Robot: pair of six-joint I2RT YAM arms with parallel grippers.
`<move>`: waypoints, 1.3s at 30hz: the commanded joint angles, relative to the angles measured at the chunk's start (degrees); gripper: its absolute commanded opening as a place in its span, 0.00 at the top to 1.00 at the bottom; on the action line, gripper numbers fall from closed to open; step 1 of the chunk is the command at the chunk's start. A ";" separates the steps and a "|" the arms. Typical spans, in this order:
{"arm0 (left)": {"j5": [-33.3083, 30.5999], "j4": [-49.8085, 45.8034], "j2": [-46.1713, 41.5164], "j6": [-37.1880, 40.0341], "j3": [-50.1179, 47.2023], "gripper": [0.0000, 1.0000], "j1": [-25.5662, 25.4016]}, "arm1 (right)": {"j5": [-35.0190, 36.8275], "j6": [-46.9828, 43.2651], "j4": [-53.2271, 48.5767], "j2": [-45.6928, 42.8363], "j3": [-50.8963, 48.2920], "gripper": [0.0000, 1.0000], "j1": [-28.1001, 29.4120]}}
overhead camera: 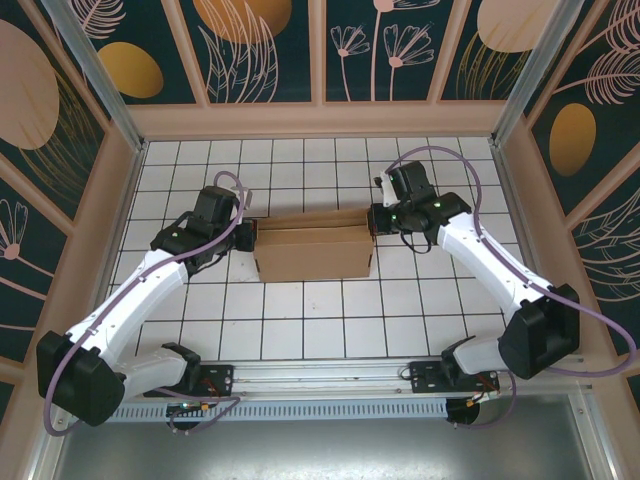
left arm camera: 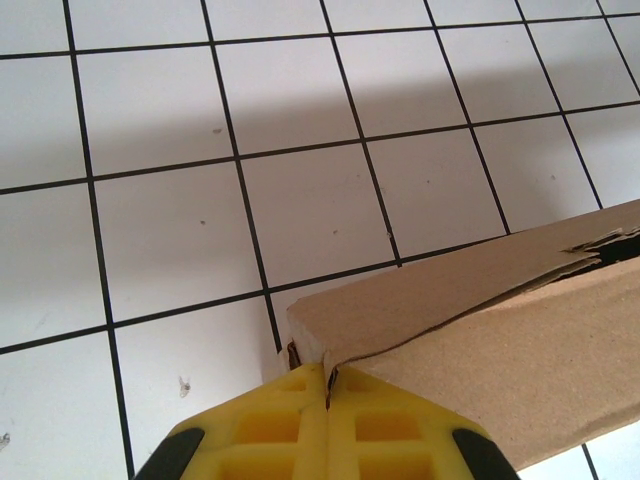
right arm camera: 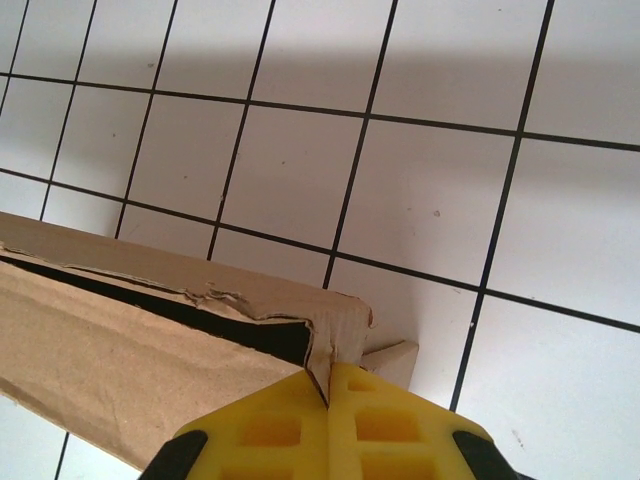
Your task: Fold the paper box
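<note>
The left end effector (left arm camera: 326, 378) is closed, and its yellow fingers pinch the left end of the paper box (left arm camera: 480, 340). The right end effector (right arm camera: 328, 375) is closed too, gripping a thin torn flap at the box's right end. The box lies between both arms, mid-way on the white gridded surface (overhead camera: 300, 320).

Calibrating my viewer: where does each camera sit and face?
Top external: above, behind the bases, looking down on the white gridded table; left arm and right arm show.
Left wrist: on that arm, facing the left end of the brown corrugated cardboard box; yellow jaws pinch it.
Right wrist: mirrored, at its right end; jaws likewise.
All share box and grid.
</note>
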 commanded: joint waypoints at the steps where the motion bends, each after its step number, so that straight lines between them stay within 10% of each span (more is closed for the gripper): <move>1: 1.52 -4.44 1.11 -0.59 -0.09 1.00 -1.09 | -4.38 2.85 -3.86 0.54 1.07 1.00 0.49; 22: 1.15 -4.60 1.90 -1.77 -0.09 1.00 -1.08 | -12.18 8.49 -3.00 -1.64 -2.52 1.00 -1.53; 39: 1.08 -3.60 0.17 -4.17 -2.64 1.00 -1.53 | 6.04 14.63 11.27 -15.44 -21.52 1.00 7.84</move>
